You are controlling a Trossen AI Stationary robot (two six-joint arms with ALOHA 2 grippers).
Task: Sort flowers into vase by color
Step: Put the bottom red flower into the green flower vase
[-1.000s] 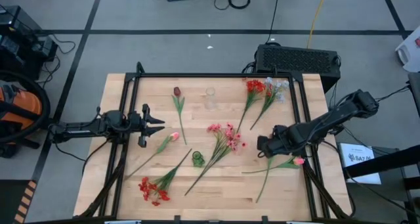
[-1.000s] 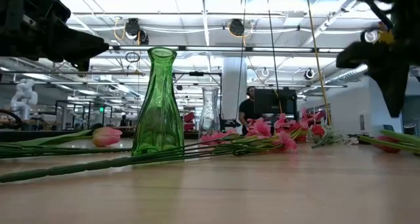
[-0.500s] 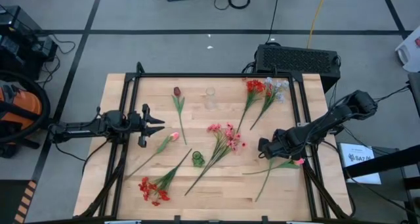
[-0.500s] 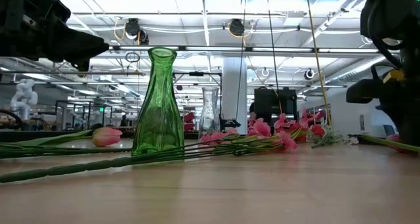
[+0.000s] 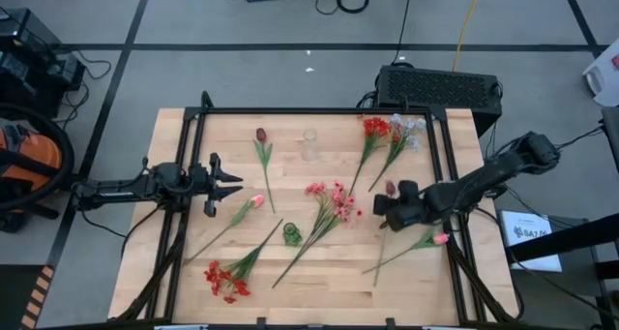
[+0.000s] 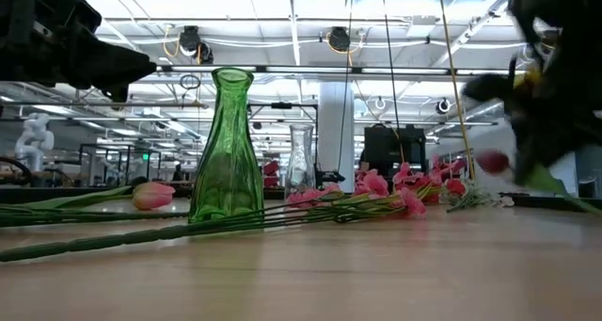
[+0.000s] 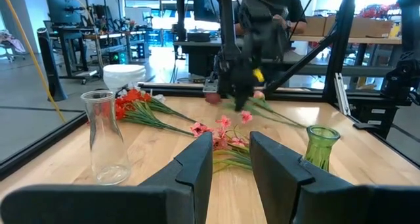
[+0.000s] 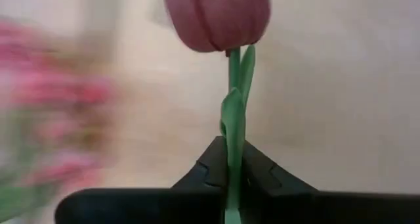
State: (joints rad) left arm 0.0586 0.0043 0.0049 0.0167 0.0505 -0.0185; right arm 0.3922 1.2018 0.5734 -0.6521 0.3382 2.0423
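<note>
Now the right hand (image 8: 234, 163) is clamped on a maroon tulip (image 8: 216, 17) stem, lifted off the tabletop (image 5: 338, 272) right of centre. Carry it bloom-up, steadily, clear of the pink spray (image 5: 332, 199). Left hand (image 5: 232, 183) waits, fingers apart.

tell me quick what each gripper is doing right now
Left gripper: open, holding nothing, beside the table's left edge.
Right gripper: shut on the maroon tulip by its stem.
</note>
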